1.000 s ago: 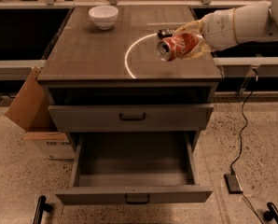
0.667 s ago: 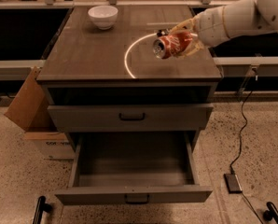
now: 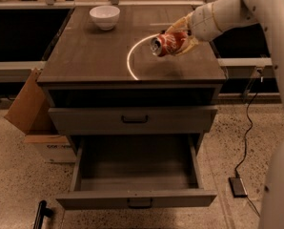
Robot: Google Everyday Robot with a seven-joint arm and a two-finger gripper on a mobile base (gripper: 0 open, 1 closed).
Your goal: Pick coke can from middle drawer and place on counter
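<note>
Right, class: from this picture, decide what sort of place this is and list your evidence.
Probably a robotics test lab: a cardboard box beside the counter, a loose cable across the speckled floor, and the gripper holding a coke can over the counter.

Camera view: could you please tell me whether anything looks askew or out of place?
The small red coke can is held on its side in the gripper, over the grey-brown counter. The wide grey-brown drawer below stands open and empty.

The coke can [image 3: 165, 45] perhaps hides part of gripper [image 3: 178, 38] above counter [image 3: 89, 56].
</note>
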